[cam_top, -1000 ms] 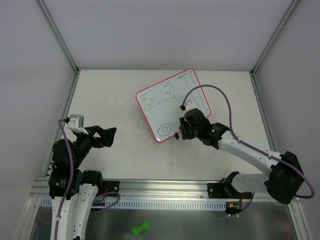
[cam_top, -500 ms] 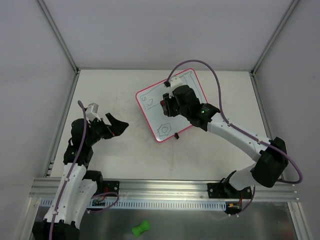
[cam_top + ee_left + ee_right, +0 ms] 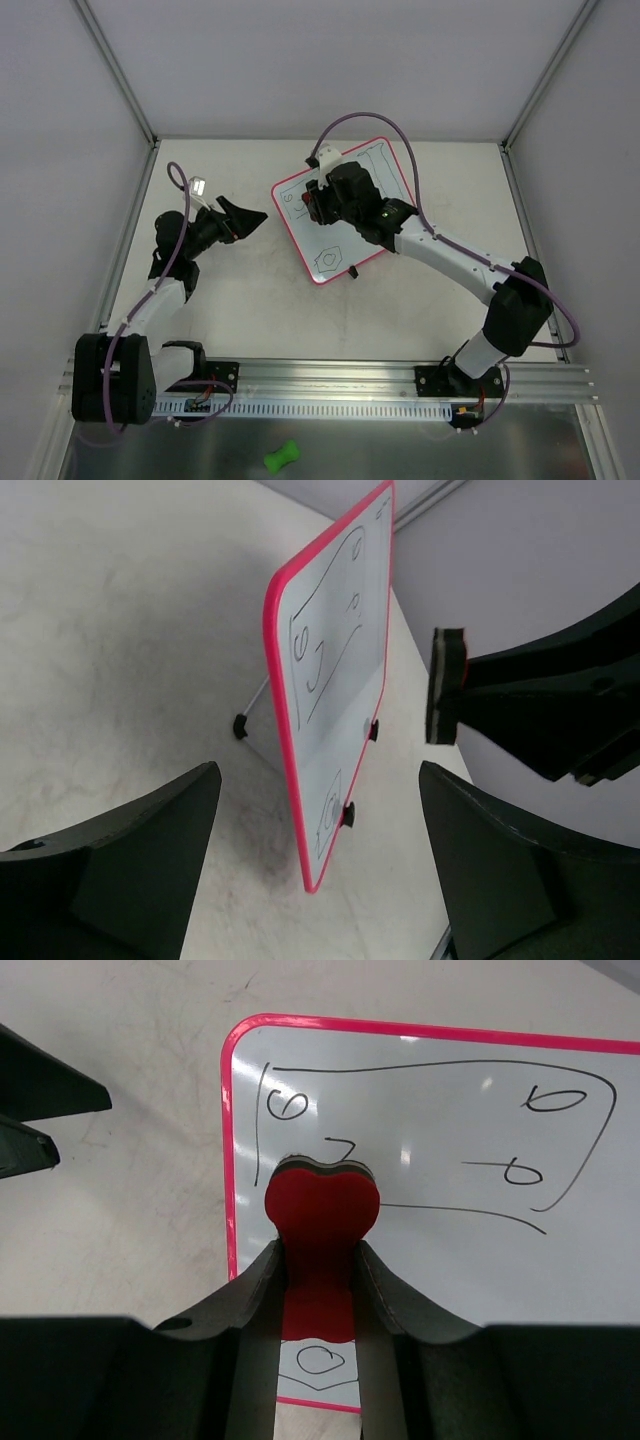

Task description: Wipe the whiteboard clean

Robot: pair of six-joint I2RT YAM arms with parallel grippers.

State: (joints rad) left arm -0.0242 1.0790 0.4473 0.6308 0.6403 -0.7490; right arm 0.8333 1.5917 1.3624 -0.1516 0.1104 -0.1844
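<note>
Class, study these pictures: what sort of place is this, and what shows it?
Probably a robot test cell in a lab: a left arm and right arm bolted to a metal rail, plain grey walls enclosing the table.

Top view: right gripper (image 3: pixel 318 203) and its arm cover the middle of the whiteboard (image 3: pixel 310 240); marks beneath unseen.
Right wrist view: board's right side cut off by the frame edge, lower part behind the fingers (image 3: pixel 250 1310). Red eraser (image 3: pixel 322 1205): lower half buried between them.
Bottom centre, top view: small green object (image 3: pixel 281 457), too small to identify.
</note>
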